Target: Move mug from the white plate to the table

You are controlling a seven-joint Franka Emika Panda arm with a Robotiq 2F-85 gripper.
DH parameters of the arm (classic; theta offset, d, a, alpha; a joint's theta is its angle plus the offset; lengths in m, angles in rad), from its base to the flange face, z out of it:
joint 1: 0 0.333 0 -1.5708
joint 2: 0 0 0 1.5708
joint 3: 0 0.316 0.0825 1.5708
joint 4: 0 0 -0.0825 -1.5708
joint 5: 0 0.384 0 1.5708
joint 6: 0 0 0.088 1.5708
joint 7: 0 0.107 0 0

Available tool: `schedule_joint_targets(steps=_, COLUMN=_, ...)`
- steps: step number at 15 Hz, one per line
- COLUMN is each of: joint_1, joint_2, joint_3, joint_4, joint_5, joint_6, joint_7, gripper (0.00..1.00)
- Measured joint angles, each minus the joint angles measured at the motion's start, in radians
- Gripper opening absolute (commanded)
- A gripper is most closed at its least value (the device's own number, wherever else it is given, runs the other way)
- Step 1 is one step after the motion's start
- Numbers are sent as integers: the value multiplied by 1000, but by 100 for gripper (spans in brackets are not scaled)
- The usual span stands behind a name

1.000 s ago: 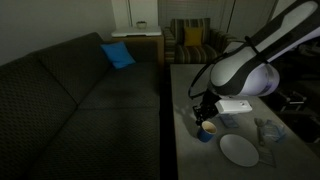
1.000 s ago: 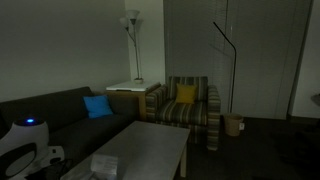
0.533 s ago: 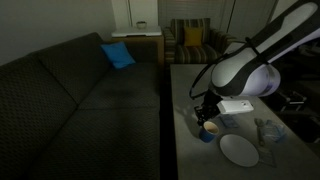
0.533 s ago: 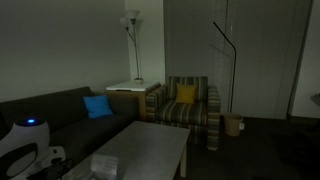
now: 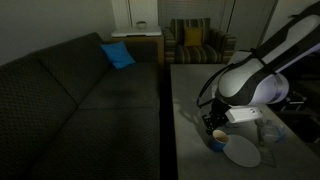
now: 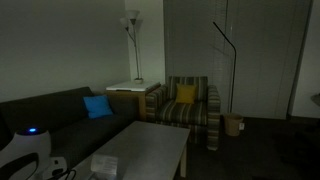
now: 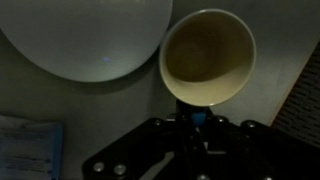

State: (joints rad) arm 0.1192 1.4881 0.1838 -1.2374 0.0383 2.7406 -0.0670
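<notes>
The small blue mug (image 5: pixel 216 141) with a tan inside (image 7: pixel 207 57) stands upright just beside the round white plate (image 5: pixel 241 153), off its rim, over the grey table (image 5: pixel 186 92). In the wrist view the plate (image 7: pixel 85 35) fills the upper left and the mug's mouth is at the upper right. My gripper (image 5: pixel 212 127) is right above the mug, and its fingers (image 7: pixel 195 118) are shut on the mug's blue side or handle. I cannot tell whether the mug rests on the table or hangs just above it.
A pale bluish-clear item (image 5: pixel 268 131) lies on the table behind the plate; the bluish item also shows in the wrist view (image 7: pixel 25 145). A dark sofa (image 5: pixel 80 100) runs along the table's side. In an exterior view the table (image 6: pixel 150 145) carries a white box (image 6: pixel 105 163).
My arm has swung toward the table's front end, carrying the mug with it along the plate's edge. The plate has shifted slightly; the other items have not moved.
</notes>
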Motion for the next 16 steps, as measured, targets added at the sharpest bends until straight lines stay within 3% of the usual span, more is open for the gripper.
schedule_joint_targets(steps=9, joint_1=15, joint_2=-4, joint_3=-10, joint_4=-19, joint_5=-3, joint_6=-108, joint_7=1, gripper=3)
schedule_joint_targets(steps=16, joint_1=120, joint_2=-17, joint_3=-100, joint_4=-19, joint_5=-12, joint_6=-124, joint_7=93, gripper=3)
